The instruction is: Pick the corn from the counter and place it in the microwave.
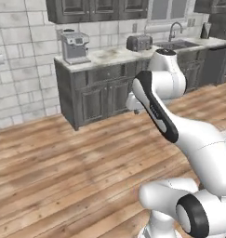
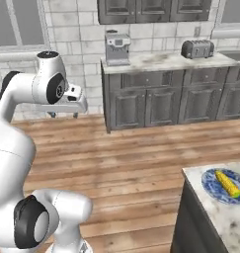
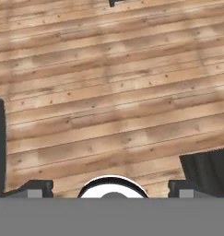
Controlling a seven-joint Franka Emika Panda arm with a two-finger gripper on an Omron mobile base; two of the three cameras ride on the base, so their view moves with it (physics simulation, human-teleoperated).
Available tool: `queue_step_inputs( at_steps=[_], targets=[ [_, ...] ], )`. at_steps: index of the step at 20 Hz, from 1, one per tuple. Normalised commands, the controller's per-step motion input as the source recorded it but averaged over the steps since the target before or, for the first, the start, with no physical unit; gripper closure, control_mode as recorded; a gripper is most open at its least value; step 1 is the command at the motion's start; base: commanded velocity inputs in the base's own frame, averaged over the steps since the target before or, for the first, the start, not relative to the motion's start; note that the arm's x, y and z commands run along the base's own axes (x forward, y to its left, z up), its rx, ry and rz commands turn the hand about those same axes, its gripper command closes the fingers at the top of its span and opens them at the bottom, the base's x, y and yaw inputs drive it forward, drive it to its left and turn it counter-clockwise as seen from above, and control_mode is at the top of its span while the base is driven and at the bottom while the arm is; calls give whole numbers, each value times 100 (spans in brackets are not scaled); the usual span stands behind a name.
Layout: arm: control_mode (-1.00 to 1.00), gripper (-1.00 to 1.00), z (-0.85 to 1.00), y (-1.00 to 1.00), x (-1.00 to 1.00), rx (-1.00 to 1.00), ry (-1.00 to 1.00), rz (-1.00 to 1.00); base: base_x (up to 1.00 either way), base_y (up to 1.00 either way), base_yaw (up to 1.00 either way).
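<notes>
The corn (image 2: 227, 184), a small yellow cob, lies on a blue plate (image 2: 212, 190) on the marble counter (image 2: 218, 217) at the lower right of the right base view. My gripper (image 2: 63, 115) hangs over the wooden floor far to the left of that counter, pointing down, open and empty. In the hand view its dark fingertips (image 3: 39, 186) stand wide apart with floor planks and a round white-and-black shape between them. The left base view shows the hand (image 1: 134, 106) partly hidden behind my own arm. The microwave is out of view.
Across the wooden floor runs a far counter (image 2: 161, 62) on grey cabinets, carrying a coffee machine (image 2: 116, 48) and a toaster (image 2: 197, 48), with a sink (image 1: 179, 44) further right. Dark cabinet sides (image 3: 208, 170) edge the hand view.
</notes>
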Motion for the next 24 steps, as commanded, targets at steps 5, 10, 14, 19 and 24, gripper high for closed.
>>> queue_step_inputs(
  at_steps=[5, 10, 14, 19, 24],
  targets=[
    [100, -100, 0, 0, 0, 0, 0, 0, 0, 0, -91],
    [100, -100, 0, 0, 0, 0, 0, 0, 0, 0, -91],
    [100, -100, 0, 0, 0, 0, 0, 0, 39, 0, -77],
    [100, -100, 0, 0, 0, 0, 0, 0, 72, 0, -66],
    [100, -100, 0, 0, 0, 0, 0, 0, 99, 33, -31]
  ],
)
